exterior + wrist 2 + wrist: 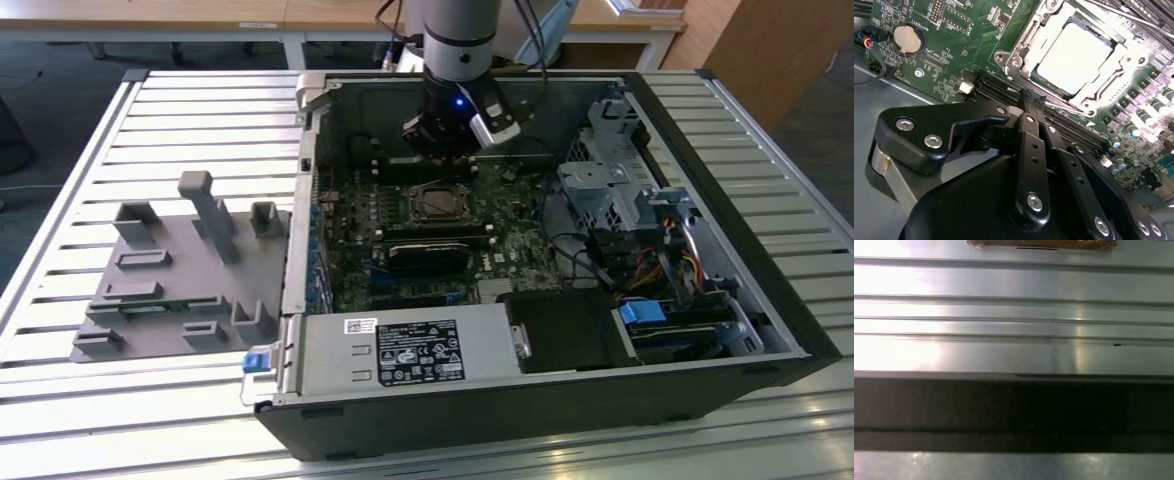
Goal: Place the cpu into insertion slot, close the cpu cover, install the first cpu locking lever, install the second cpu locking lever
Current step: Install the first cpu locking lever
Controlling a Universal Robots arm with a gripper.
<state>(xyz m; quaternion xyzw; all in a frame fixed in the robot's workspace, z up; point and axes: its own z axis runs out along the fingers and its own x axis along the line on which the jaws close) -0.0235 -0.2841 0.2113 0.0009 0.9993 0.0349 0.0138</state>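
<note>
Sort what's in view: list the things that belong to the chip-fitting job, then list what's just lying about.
For the job:
- cpu, seated in the insertion slot
- cpu cover, down around it
- gripper, near the slot

Lying about:
- grey holder block
- coin battery
- power supply box

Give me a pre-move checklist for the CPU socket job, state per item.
1. cpu seated in the insertion slot: ok, its silvery top lies flat inside the frame.
2. cpu cover down over the chip: ok, the frame lies around it.
3. Locking levers latched: cannot tell.
4. gripper empty: ok, fingers together with nothing between them.
5. Gripper apart from the socket: ok in the second wrist view, it sits over the black memory slots beside it.
6. Cables away from the socket: ok.
</note>
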